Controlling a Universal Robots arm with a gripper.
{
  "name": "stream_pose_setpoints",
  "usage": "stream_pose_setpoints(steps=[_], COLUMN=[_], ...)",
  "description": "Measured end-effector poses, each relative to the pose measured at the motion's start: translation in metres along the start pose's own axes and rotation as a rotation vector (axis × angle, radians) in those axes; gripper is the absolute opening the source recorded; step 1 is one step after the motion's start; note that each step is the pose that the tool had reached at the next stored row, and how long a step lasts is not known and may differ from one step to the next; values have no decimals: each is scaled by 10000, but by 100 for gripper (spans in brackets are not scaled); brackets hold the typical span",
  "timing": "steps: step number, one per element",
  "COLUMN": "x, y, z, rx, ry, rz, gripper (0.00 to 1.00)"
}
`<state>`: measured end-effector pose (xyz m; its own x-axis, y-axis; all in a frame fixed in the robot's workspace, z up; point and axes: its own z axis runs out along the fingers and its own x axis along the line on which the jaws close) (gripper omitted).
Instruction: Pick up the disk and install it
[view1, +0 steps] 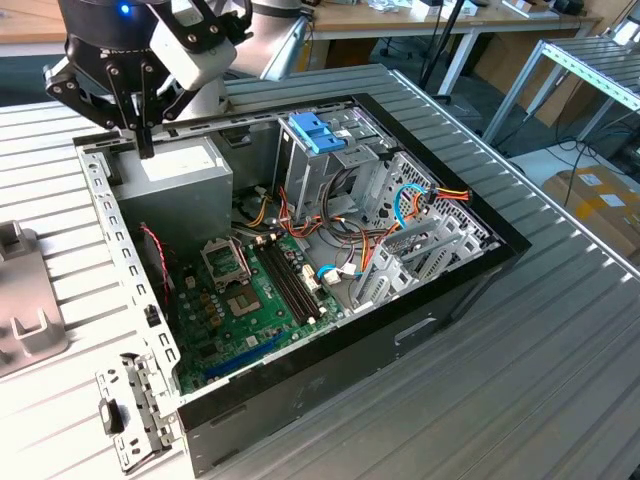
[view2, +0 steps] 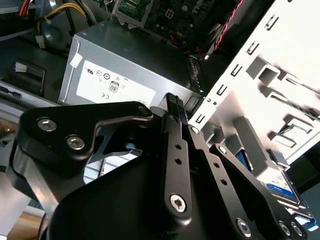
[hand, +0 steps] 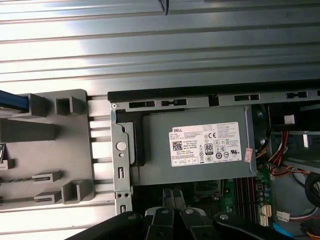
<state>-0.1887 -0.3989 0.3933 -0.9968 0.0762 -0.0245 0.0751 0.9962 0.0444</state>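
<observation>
The disk (view2: 278, 183) lies in a pale grey holder beside the computer case. In the second wrist view it is a silver drive with blue plastic at its edges, half hidden behind my gripper's links. A blue strip of the disk (hand: 11, 101) also shows in the first wrist view, at the edge of the grey holder (hand: 60, 145). My gripper (view1: 146, 148) hangs over the case's back corner on the exterior view's left, above the grey box with the white label (view1: 185, 165). Its fingers (view2: 172, 105) stand shut with nothing between them.
The open computer case (view1: 480, 265) lies on a ribbed metal table, with the motherboard (view1: 250, 300), cables and a drive cage inside. A short blue latch piece (view1: 315, 130) sits on top of the cage. The grey holder (view1: 25, 310) stands at the exterior view's left edge.
</observation>
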Motion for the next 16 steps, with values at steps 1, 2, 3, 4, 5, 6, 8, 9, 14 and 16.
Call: stream_pose_setpoints(steps=[1,2,3,4,5,6,8,9,14,16], x=[12,17,21,28,33,44,63,73,124,137], y=[-1,-1,-2,-2,-3,-4,-5,-6,-9,-10], z=[0,-1,-1,-1,-1,-1,-2,-2,-3,-4], rx=[0,0,0,0,0,0,0,1,0,0], ry=[0,0,0,0,0,0,0,0,0,0], rz=[0,0,0,0,0,0,0,0,0,1], gripper=[11,11,11,11,11,11,11,11,11,11])
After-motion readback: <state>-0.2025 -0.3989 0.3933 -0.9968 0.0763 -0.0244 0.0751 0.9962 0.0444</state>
